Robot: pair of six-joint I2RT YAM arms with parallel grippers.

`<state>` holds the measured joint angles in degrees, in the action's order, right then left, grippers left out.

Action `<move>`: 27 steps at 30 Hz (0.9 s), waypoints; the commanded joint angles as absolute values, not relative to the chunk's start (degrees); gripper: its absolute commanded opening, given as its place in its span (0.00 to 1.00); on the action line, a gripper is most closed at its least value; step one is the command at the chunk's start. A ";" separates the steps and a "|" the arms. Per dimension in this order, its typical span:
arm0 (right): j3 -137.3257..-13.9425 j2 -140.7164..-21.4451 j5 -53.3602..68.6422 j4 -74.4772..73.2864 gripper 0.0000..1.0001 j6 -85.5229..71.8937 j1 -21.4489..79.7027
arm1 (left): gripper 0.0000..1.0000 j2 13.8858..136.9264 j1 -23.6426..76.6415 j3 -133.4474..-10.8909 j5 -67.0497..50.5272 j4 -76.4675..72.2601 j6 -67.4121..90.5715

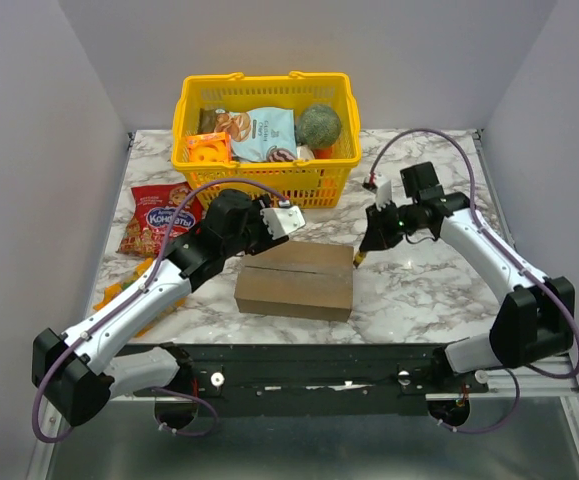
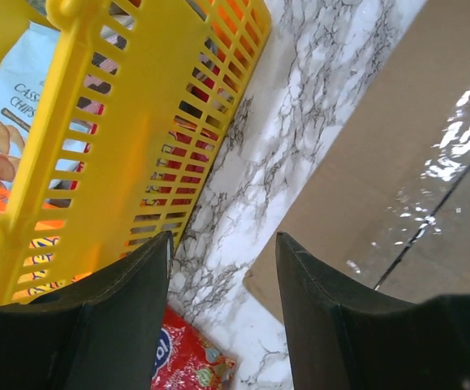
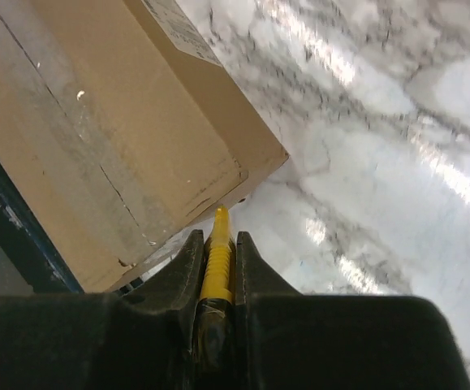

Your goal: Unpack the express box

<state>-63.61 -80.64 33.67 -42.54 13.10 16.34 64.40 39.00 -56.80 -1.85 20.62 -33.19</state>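
Observation:
The express box (image 1: 294,280) is a brown carton lying shut on the marble table, with its taped seam along the top. My left gripper (image 1: 261,238) hovers over the box's far left corner, open and empty. In the left wrist view the gripper (image 2: 225,237) shows bare marble between its fingers and the box (image 2: 397,162) on the right. My right gripper (image 1: 363,250) is at the box's far right corner, shut on a yellow cutter (image 1: 356,262). In the right wrist view the gripper (image 3: 218,237) holds the cutter (image 3: 217,264) with its tip just off the corner of the box (image 3: 97,122).
A yellow basket (image 1: 265,182) with several groceries stands behind the box and also shows in the left wrist view (image 2: 137,122). A red snack packet (image 1: 159,215) lies at the left, also seen in the left wrist view (image 2: 182,361). An orange packet (image 1: 129,285) lies under my left arm.

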 commanded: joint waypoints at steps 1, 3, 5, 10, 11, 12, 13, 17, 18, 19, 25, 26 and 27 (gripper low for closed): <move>-70.57 -85.68 34.80 -39.81 0.01 11.08 19.51 | 0.63 62.84 38.85 -54.76 -2.81 21.53 -31.46; -72.85 -87.96 34.54 -40.16 0.00 10.03 20.30 | 0.63 62.84 38.85 -54.76 -3.16 21.62 -32.08; -73.82 -88.33 29.56 -40.78 0.00 8.53 20.04 | 0.63 63.28 38.76 -55.11 -6.49 23.19 -34.96; -68.32 -80.02 32.12 -36.14 0.00 5.63 10.66 | 0.64 68.80 38.94 -58.43 -11.68 23.82 -31.74; -66.46 -78.41 35.91 -31.16 0.00 4.41 4.98 | 0.65 70.12 38.85 -59.40 -13.69 23.56 -30.16; -64.44 -76.92 40.38 -27.98 0.00 0.91 2.05 | 0.66 71.53 38.85 -60.63 -15.54 24.16 -28.06; -61.81 -74.73 48.70 -24.21 0.00 -2.08 0.28 | 0.65 74.59 38.93 -63.86 -17.21 25.39 -27.25; -52.84 -77.06 62.20 -7.51 0.00 -15.00 -9.65 | 0.63 82.25 38.76 -73.02 -22.67 34.16 -24.00; -52.13 -78.47 65.01 -5.64 0.00 -18.94 -9.93 | 0.62 83.22 38.59 -74.08 -22.59 34.71 -23.04; -51.42 -79.62 69.82 -3.80 0.00 -20.81 -10.11 | 0.62 84.10 38.24 -74.53 -22.76 34.72 -21.90; -38.07 -86.30 76.64 28.09 0.00 -44.00 -10.11 | 0.56 85.17 37.35 -75.13 -21.97 35.93 -21.27; -36.58 -87.09 76.29 36.74 0.00 -47.43 -10.19 | 0.53 84.56 37.35 -75.23 -22.58 38.30 -21.79; -34.65 -88.75 76.12 42.57 0.00 -55.12 -10.37 | 0.50 83.42 37.44 -74.71 -23.11 38.67 -22.67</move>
